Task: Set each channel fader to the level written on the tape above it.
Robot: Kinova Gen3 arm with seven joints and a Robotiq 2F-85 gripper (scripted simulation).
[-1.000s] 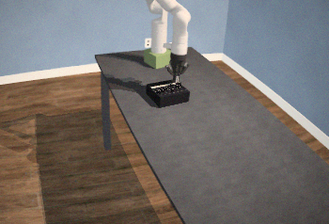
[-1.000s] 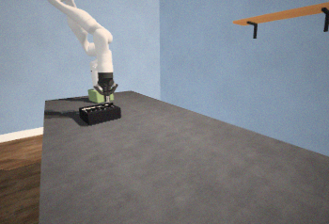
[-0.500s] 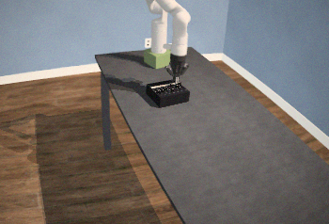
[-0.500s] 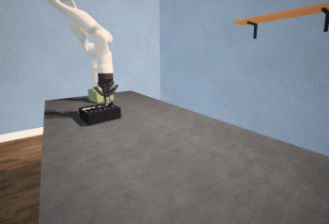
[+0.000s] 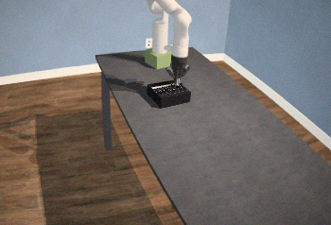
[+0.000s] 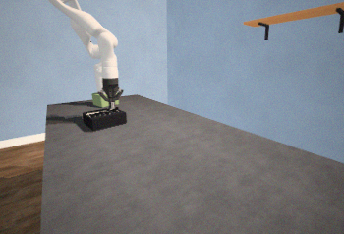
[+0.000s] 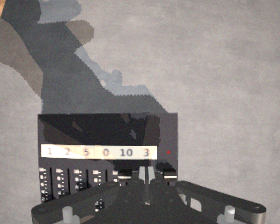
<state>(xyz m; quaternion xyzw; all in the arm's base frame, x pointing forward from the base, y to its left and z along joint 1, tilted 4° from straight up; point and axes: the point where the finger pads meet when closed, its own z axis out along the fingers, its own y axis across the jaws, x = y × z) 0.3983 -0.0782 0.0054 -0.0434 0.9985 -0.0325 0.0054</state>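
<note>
The black lighting desk (image 5: 168, 94) stands on its feet on the dark table; it also shows in the exterior view (image 6: 104, 118) and in the wrist view (image 7: 108, 160). A pale tape strip (image 7: 98, 152) runs above the faders; most numbers are readable, and I can read "10" near the right. Several fader caps (image 7: 78, 177) sit in slots below the tape. My gripper (image 7: 146, 175) is shut, fingertips down on the desk's right part, at a fader cap just right of the "10" channel. It also shows in the top view (image 5: 178, 81). The cap lines are too small to read.
A green block (image 5: 157, 59) under the arm's base stands behind the desk. The table edge (image 5: 124, 116) runs close to the desk's left side, with wooden floor below. A wall shelf (image 6: 295, 15) hangs far to the right.
</note>
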